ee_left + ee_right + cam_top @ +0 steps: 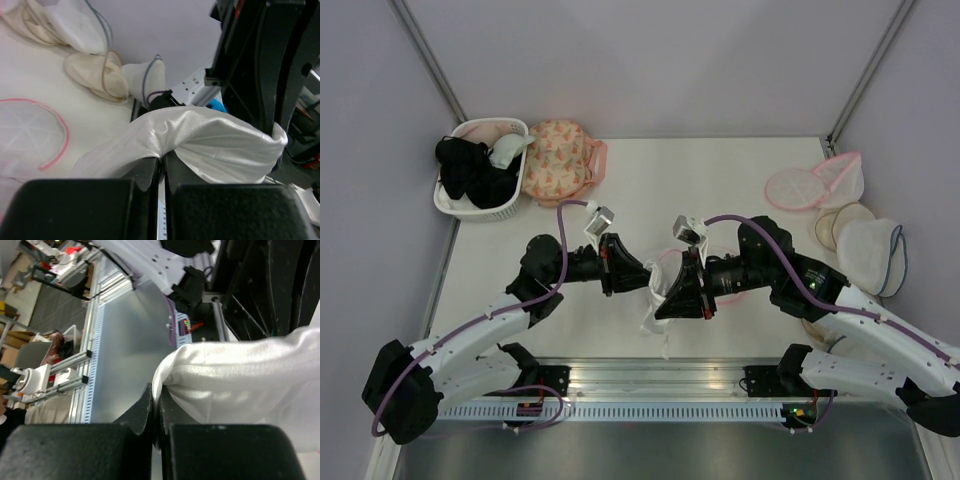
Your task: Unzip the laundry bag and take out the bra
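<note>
left gripper [640, 281] pinches one end of the bra [659, 291]; the white fabric runs straight off its fingertips to the right gripper [674, 298], clamped on the other end; long axis spans the two, neither arm nearer; a strap [665, 340] dangles beneath.

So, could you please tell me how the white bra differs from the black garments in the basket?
The bra is white and shiny; the black garments are dark. The bra is pinched by the left hand and the right hand, spanning between them; the black garments lie heaped in the white basket, untouched by either. Both are limp fabric.
</note>
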### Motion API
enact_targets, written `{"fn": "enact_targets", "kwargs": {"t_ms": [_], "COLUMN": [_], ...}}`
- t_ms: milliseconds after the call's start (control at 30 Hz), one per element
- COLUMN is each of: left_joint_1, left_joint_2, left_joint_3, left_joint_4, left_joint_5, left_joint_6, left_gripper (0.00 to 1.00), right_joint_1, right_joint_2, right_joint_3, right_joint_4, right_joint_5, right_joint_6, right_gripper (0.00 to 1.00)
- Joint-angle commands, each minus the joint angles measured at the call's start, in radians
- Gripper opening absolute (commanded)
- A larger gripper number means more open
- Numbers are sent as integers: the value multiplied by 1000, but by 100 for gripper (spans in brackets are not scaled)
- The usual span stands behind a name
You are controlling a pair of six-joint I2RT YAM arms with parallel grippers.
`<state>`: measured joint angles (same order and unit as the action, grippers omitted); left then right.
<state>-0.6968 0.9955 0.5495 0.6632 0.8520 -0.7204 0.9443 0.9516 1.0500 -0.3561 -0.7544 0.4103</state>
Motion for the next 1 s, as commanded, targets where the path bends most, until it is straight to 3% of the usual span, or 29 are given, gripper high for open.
{"fn": "enact_targets", "kwargs": {"t_ms": [0, 33, 100, 167, 200, 233, 400, 633, 733, 967], "left_joint_1": [2, 2, 11, 46, 65, 88, 261, 532, 612, 729], "left_joint_2": [-46, -54, -60, -54, -46, -28, 41, 221, 317, 558], "left_joint_3": [105, 128, 196, 237, 277, 299, 433, 697, 831, 1185], "left_joint_4": [-218, -361, -469, -571, -598, -622, -732, -803, -826, -841], "left_joint_5": [-234, -305, -503, -583, -629, -637, -694, -700, -694, -841], "left_joint_6": [159, 189, 263, 329, 344, 357, 433, 492, 501, 515], "left_gripper": [2, 2, 2, 2, 2, 2, 2, 2, 2, 2], "right_joint_1": [1, -1, -1, 1, -1, -1, -1, -1, -1, -1], "right_joint_2": [3, 1, -8, -23, -31, -42, -80, -137, -154, -149], "right_joint_3": [62, 70, 82, 88, 94, 94, 94, 65, 44, -21], "right_joint_4": [-72, -108, -150, -179, -194, -219, -280, -322, -327, -305], "right_joint_5": [102, 169, 240, 349, 387, 417, 527, 556, 567, 535], "right_joint_6": [-57, -62, -64, -62, -58, -56, -42, -44, -45, -44], "right_gripper": [3, 15, 51, 67, 89, 98, 98, 98, 98, 98]}}
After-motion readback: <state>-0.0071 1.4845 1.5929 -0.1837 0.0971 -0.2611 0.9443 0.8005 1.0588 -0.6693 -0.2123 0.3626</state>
